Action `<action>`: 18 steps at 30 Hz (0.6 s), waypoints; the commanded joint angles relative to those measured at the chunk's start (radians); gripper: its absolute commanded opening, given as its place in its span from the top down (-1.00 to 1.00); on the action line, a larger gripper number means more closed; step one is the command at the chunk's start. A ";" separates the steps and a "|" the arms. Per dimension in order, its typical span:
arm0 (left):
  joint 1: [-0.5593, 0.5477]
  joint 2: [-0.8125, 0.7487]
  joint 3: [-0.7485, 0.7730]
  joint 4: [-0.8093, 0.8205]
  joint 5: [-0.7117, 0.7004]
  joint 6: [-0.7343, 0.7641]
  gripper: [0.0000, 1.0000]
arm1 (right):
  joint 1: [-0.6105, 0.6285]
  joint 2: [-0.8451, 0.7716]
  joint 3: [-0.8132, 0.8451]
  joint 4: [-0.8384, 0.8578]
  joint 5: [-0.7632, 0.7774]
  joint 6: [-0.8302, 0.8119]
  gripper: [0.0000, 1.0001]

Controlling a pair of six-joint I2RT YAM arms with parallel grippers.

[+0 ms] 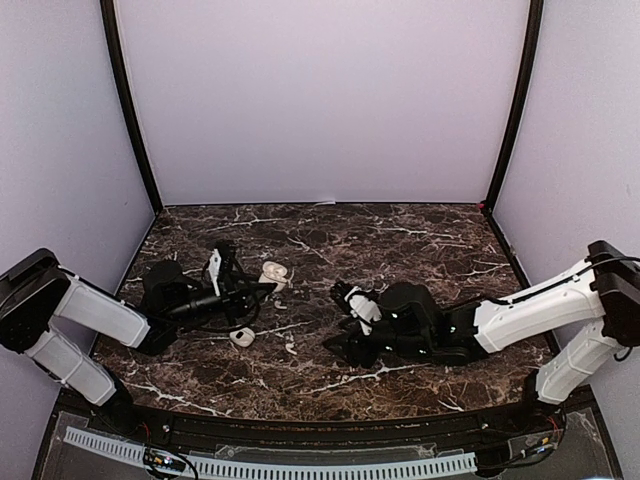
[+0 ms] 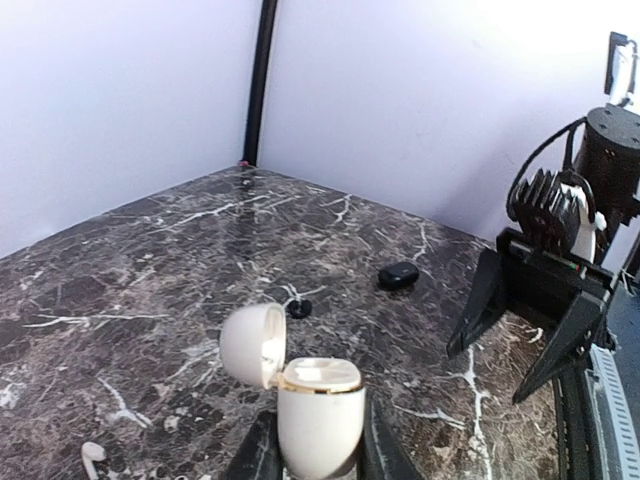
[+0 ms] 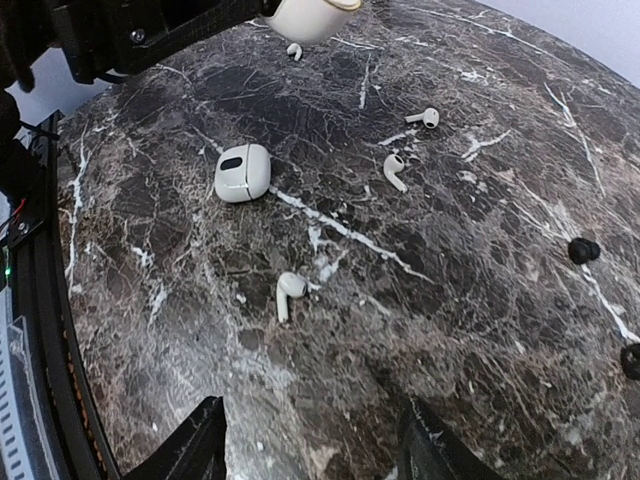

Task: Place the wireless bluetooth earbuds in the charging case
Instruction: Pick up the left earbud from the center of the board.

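Note:
My left gripper [image 2: 318,445] is shut on a white charging case [image 2: 320,410], which it holds upright with its lid [image 2: 250,345] swung open to the left; the wells look empty. The top view shows this case [image 1: 272,274] left of centre. My right gripper [image 3: 312,452] hangs open and low over the marble, nothing between its fingers. A white stemmed earbud [image 3: 289,291] lies just ahead of it. Two more white earbuds [image 3: 394,170] [image 3: 425,117] lie farther on, and another [image 3: 294,50] under the held case. Two black earbuds [image 3: 583,250] [image 3: 632,360] lie at the right.
A closed white case [image 3: 243,172] lies on the marble table [image 1: 420,240] near the front left. A black closed case [image 2: 399,273] and a black bud [image 2: 299,308] lie beyond the held case. Purple walls enclose three sides.

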 commanded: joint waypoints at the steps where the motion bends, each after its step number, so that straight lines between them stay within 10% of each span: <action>1: 0.015 -0.042 -0.033 0.081 -0.143 -0.037 0.66 | 0.001 0.149 0.164 -0.084 -0.012 0.055 -0.11; 18: 0.070 -0.102 -0.082 0.030 -0.389 -0.116 0.66 | 0.004 0.460 0.507 -0.322 0.056 0.111 -0.06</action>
